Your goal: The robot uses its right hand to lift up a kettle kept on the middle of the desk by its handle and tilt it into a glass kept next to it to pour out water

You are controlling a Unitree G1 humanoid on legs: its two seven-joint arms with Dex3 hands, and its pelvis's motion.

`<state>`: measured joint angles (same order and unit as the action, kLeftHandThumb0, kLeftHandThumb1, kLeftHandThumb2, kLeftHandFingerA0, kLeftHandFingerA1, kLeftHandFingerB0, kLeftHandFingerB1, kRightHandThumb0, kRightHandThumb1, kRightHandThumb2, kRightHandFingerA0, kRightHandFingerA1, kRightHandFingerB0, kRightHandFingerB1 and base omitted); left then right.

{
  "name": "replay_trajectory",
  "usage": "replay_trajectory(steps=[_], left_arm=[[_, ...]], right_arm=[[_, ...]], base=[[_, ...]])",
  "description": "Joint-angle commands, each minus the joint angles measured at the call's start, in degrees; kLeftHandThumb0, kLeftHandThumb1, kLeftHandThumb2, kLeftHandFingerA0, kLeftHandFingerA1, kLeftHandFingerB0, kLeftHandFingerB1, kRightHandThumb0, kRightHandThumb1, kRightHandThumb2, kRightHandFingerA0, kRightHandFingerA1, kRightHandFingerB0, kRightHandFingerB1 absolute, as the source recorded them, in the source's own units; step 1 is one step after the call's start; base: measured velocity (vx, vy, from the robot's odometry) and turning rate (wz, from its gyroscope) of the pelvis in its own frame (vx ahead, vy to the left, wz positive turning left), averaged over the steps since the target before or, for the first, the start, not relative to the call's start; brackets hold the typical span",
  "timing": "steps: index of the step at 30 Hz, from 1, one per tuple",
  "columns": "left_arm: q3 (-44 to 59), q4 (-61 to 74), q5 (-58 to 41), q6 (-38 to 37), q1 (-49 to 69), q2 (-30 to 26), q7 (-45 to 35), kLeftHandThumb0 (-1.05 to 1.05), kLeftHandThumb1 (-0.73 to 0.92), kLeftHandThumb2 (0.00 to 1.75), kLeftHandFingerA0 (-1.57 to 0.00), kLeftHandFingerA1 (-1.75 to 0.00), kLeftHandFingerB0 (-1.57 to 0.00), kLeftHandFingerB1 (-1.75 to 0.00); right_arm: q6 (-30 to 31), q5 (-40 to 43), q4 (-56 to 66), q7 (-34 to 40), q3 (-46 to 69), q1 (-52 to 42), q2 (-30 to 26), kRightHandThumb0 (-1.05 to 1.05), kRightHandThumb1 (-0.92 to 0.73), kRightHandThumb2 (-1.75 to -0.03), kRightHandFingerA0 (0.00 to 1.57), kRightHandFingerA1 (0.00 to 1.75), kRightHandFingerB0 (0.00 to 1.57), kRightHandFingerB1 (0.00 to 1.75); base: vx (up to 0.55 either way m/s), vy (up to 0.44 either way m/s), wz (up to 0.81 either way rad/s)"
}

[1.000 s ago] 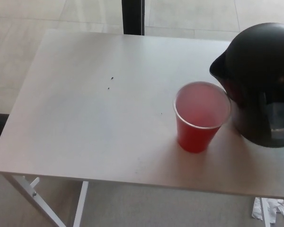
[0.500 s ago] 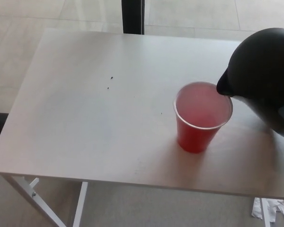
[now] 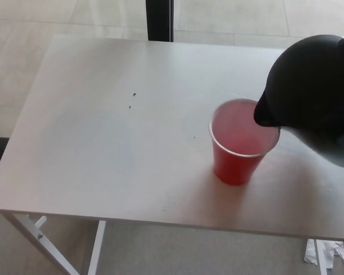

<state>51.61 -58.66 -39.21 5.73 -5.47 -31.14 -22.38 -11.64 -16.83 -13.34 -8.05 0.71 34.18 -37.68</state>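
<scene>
Black rounded plastic kettle [image 3: 312, 97] is tilted, spout over the rim of the red translucent plastic cup [image 3: 241, 143] on the white counter [image 3: 103, 132]. Pouring step in hand; next, tilt further. No hand visible; fingers' state cannot be told.

The kettle [image 3: 309, 100] runs off the picture's right edge at 3 o'clock, so its handle and whatever holds it cannot be seen, and its spout hides part of the cup's [image 3: 241, 143] rim on the 3 o'clock side. The table [image 3: 114, 132] is cut off at the right edge, its legs mostly hidden beneath it. Scraps of paper [image 3: 327, 255] at 5 o'clock are too small to make out.
</scene>
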Motion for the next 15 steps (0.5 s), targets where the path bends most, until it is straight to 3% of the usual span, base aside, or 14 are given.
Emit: replay_trajectory(steps=[1,2,7,8,10,13,15], left_arm=[[-0.28,-0.17,-0.31,0.41,-0.24,-1.45,-0.49,-1.05,0.61,0.76,-0.66,-0.58,-0.58,-0.78],[-0.39,-0.06,-0.2,0.39,-0.32,-1.49,-0.08,-1.05,0.62,0.77,-0.65,-0.57,-0.6,-0.77],[-0.67,0.74,-0.3,0.67,-0.64,-1.64,0.48,-1.05,0.62,0.77,-0.68,-0.58,-0.62,-0.77],[-0.74,0.99,-0.33,0.84,-0.64,-1.65,0.3,-1.05,0.62,0.77,-0.66,-0.59,-0.61,-0.78],[-0.86,1.21,-0.34,1.28,-0.89,-1.69,0.57,-1.05,0.61,0.77,-0.66,-0.58,-0.6,-0.77],[-1.06,1.37,-0.19,1.34,-1.18,-1.71,0.98,-1.05,0.61,0.76,-0.66,-0.58,-0.62,-0.77],[-1.24,1.76,-0.29,1.53,-1.21,-1.77,0.34,-1.05,0.6,0.76,-0.63,-0.57,-0.58,-0.78]], right_arm=[[-1.24,-3.56,5.28,-1.43,-1.32,0.98,-2.04,-0.25,-0.59,-1.04,0.91,1.74,0.81,1.55],[-2.59,-4.39,5.38,-0.91,-1.76,0.66,-2.25,-0.29,-0.53,-1.09,1.2,1.36,1.03,1.25],[-2.02,-4.9,7.12,-2.26,-3.25,0.51,-1.75,-0.27,-0.49,-1.14,1.21,1.38,1.05,1.28],[-3.14,-6.05,7.15,-1.37,-3.58,0.69,-1.86,-0.22,-0.5,-1.09,0.93,1.75,0.79,1.61],[-3.73,-8.76,7.34,-0.47,-4.56,0.81,-2.42,-0.2,-0.5,-0.98,0.93,1.75,0.75,1.65],[-1.69,-13.58,9.31,0.07,-6.46,0.82,-2.67,-0.19,-0.45,-1.0,0.9,1.75,0.7,1.65],[0.15,-16.53,10.45,0.23,-7.57,0.93,-2.48,-0.17,-0.46,-0.92,0.88,1.75,0.67,1.68]], base=[[0.0,0.0,0.0],[0.0,0.0,0.0],[0.0,0.0,0.0],[0.0,0.0,0.0],[0.0,0.0,0.0],[0.0,0.0,0.0],[0.0,0.0,0.0]])
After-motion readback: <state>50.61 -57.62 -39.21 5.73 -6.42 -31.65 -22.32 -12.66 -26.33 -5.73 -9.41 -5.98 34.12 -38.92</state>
